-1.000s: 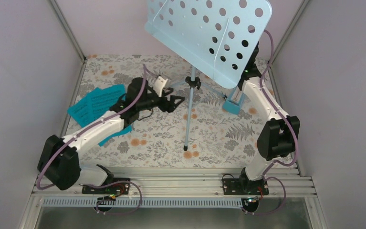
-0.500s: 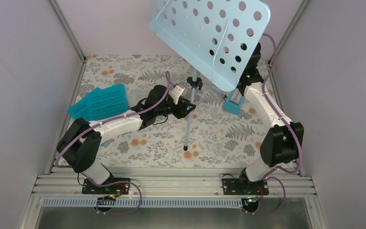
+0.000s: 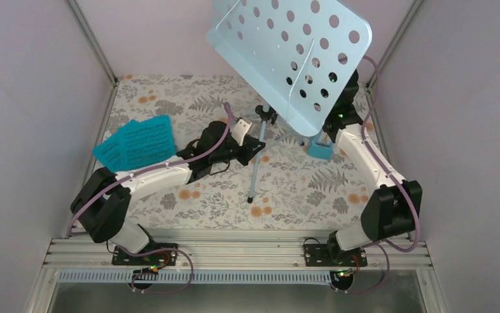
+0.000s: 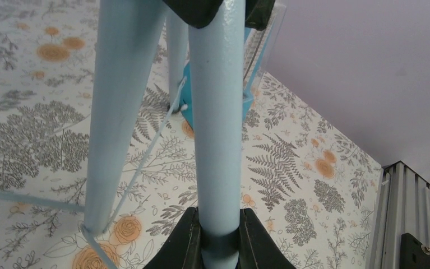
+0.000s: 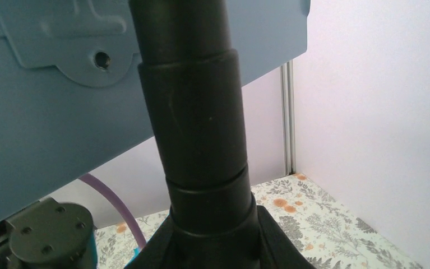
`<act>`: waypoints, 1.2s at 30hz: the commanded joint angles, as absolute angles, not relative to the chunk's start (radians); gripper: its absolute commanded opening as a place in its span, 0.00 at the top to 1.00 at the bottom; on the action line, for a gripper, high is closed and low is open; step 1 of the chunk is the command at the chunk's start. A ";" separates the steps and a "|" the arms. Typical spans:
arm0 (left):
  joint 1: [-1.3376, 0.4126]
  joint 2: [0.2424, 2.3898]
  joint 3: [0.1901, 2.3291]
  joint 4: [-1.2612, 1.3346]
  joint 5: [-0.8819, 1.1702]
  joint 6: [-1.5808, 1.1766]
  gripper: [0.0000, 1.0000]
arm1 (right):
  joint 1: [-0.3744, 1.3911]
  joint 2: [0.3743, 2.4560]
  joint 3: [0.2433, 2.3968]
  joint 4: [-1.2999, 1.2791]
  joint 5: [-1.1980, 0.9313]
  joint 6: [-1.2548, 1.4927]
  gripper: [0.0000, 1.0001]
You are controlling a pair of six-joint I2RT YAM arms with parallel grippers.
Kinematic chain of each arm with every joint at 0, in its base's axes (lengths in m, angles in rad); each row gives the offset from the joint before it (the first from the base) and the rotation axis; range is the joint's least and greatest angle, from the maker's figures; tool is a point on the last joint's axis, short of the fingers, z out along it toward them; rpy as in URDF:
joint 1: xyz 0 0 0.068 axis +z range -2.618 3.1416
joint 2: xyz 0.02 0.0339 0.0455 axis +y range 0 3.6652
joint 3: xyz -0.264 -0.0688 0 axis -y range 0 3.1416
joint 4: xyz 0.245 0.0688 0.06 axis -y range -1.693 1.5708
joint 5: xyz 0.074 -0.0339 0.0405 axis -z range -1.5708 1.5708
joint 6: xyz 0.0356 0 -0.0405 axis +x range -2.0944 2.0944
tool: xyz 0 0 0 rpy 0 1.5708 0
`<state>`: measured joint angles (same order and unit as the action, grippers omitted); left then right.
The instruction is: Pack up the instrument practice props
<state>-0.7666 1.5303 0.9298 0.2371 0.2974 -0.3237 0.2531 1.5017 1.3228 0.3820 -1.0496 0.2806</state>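
The pale blue music stand (image 3: 293, 55) is tilted over the table (image 3: 169, 104). Its perforated rectangular desk is raised toward twelve o'clock and slants down toward the right wall. My left hand (image 4: 219, 224) is clamped on one of its thin pale blue legs (image 3: 253, 176), a finger pressed against each side of the tube. That leg runs from the black hub (image 3: 264, 114) toward six o'clock and ends in a dark foot on the floral cloth. My right hand (image 5: 212, 230) is closed around the black collar (image 5: 201, 112) directly under the desk's mounting bracket, at about two o'clock in the top view, mostly hidden behind the desk.

The turquoise sheet-music pages (image 3: 134, 143) lie fanned flat on the table at nine o'clock, well apart from the stand. The small blue metronome (image 3: 319, 149) sits on the table at three o'clock from the hub, just beside my right forearm.
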 commanded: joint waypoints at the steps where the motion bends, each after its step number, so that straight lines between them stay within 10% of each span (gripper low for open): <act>1: -0.767 1.413 0.970 0.432 0.250 -0.265 0.98 | 0.308 1.416 1.277 0.393 -0.995 0.383 0.96; 16: -0.767 1.323 0.935 0.463 0.230 -0.283 0.97 | 0.403 1.316 1.191 0.363 -0.890 0.409 0.96; 31: -0.767 1.231 0.733 0.415 0.203 -0.193 0.09 | 0.403 1.257 1.017 0.608 -0.786 0.557 0.96; 36: -0.767 1.319 0.757 0.487 0.299 -0.152 0.00 | 0.403 1.258 1.005 0.644 -0.786 0.585 0.96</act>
<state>-0.7658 1.2572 0.7391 0.3916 0.2302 -0.2028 0.3874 1.2987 0.9901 0.4545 -0.7872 0.5114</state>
